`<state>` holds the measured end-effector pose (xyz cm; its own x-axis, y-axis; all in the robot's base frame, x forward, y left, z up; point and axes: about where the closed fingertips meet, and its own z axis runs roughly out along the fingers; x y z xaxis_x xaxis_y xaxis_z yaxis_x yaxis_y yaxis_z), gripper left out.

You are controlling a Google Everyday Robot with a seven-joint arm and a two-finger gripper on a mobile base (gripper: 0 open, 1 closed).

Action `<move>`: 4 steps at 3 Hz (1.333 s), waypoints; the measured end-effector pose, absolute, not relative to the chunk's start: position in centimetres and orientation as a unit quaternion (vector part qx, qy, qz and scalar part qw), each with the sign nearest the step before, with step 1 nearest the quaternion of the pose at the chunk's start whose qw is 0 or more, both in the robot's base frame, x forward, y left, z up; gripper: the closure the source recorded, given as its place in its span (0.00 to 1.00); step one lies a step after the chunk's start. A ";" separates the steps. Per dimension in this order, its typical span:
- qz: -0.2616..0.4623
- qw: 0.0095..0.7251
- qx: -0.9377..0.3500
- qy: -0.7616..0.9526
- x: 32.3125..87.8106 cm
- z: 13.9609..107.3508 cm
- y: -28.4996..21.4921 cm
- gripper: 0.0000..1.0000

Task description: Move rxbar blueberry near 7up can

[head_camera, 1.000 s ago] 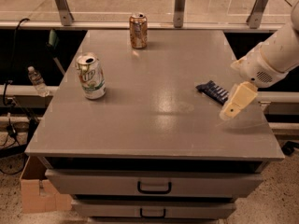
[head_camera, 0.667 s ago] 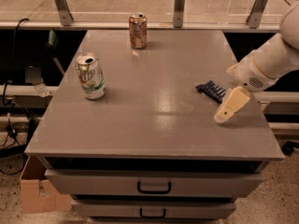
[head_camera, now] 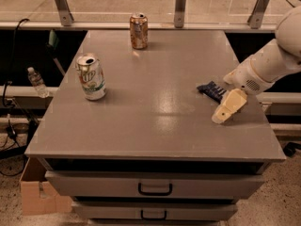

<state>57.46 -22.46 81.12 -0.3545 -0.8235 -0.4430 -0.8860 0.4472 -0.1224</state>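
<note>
With the rxbar blueberry (head_camera: pixel 211 89) lying flat near the right edge of the worktop (head_camera: pixel 155 126), well apart from the 7up can (head_camera: pixel 91 76) by the left edge, the gripper (head_camera: pixel 228 106), spread astride it, may shove the thin wrapper over that edge instead of pinching it.
</note>
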 end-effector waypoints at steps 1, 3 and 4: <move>0.069 0.226 -0.521 0.820 57.5 82.2 -22.5 0.71; 0.070 0.226 -0.521 0.820 57.5 83.5 -22.5 1.00; 0.065 0.261 -0.507 0.819 58.0 85.5 -23.7 1.00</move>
